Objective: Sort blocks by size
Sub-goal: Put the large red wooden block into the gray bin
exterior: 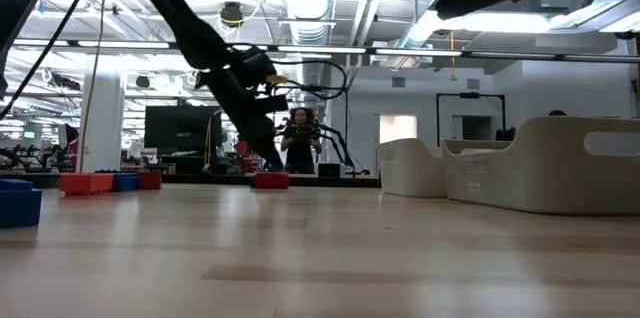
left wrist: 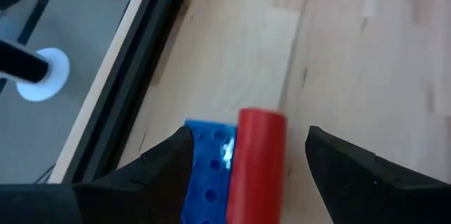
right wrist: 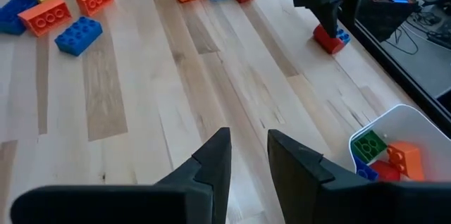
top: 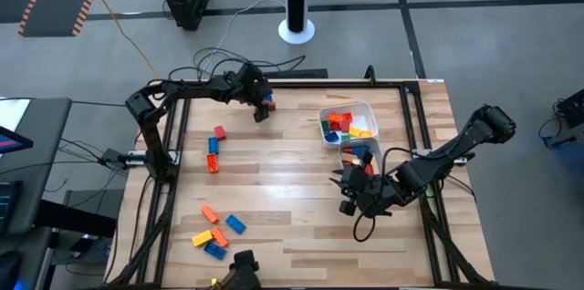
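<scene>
Here, the left hand (left wrist: 246,164), fingers apart, straddles a red brick (left wrist: 257,164) touching a blue brick (left wrist: 208,168) near the desk's (top: 301,226) far edge, while the right hand (right wrist: 246,157), fingers slightly apart and empty, hovers beside the white tub (top: 365,110) of bricks.

No legible text, label, brand or number anywhere.

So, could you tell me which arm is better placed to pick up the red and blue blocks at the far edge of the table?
Left. The left gripper has its jaws open around the red block and blue block, while the right gripper hangs beside the tubs.
</scene>
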Robot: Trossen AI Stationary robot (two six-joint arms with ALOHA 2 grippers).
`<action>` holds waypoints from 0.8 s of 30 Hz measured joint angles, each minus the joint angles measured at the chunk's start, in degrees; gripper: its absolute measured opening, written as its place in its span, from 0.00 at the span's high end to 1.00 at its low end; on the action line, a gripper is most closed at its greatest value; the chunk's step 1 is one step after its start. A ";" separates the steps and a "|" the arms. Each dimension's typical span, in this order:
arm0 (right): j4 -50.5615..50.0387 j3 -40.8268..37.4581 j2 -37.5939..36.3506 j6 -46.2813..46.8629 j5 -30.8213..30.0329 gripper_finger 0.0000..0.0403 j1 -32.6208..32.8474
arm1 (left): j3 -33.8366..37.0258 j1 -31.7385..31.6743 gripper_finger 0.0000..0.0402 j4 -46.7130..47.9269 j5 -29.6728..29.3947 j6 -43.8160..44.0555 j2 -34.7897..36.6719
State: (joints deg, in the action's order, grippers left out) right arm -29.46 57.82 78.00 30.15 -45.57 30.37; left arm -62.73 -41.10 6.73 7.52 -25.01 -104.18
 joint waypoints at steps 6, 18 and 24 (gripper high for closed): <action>1.00 0.00 0.00 -0.03 -0.01 0.70 -0.02 | 3.88 0.28 0.35 -1.01 0.21 -0.25 0.00; 1.80 0.00 0.00 -0.13 0.01 0.70 -0.02 | 4.87 7.25 0.46 2.44 -0.24 -0.71 -0.01; 2.10 0.02 0.00 -0.13 0.01 0.70 -0.02 | 4.74 8.86 0.53 0.37 -3.82 2.08 -0.02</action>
State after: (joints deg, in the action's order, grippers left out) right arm -27.35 57.84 78.00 30.02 -45.56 30.35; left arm -58.00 -32.24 7.10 3.70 -22.93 -104.20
